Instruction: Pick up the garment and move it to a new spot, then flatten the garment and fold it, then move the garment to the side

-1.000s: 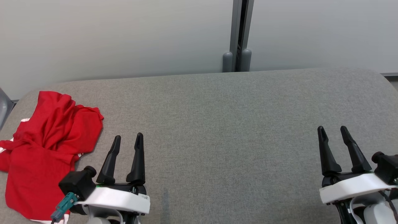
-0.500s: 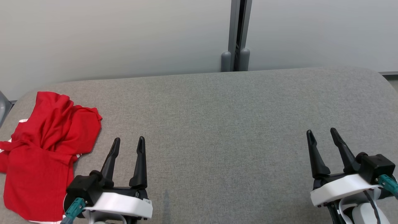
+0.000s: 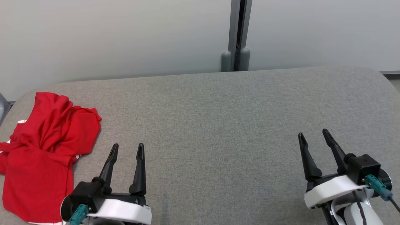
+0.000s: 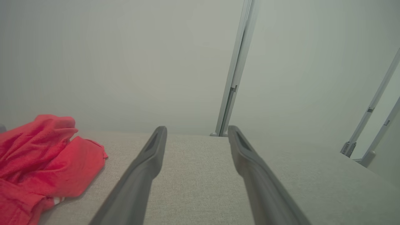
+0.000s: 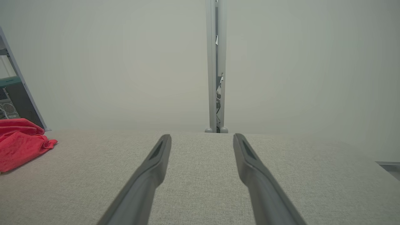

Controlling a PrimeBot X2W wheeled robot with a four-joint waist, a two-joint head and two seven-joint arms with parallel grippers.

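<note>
While the red garment (image 3: pixel 47 150) lies crumpled in a heap, white trim peeking from its edges, nothing has hold of it. It rests at the left end of the grey fabric-covered table (image 3: pixel 218 118), bunched and doubled over itself, so no sleeve or hem reads clearly.

The left gripper (image 3: pixel 127 146) hovers just beside the garment, on its right, clear of the cloth, its two dark fingers spread wide with nothing between them. The right gripper (image 3: pixel 313 133) is well apart from the garment, far to its right, fingers likewise spread and empty above bare table. Both point toward the metal post (image 3: pixel 236 34), which stands beyond the garment and to its right.

That wide, level pose looks like readiness: the pick-up step seems not yet begun. The left arm, being nearer the garment, is probably the one to take it. The broad bare stretch to the garment's right likely serves as the new spot, with room for flattening. Pinching only a top layer could let the heap unravel unevenly.
</note>
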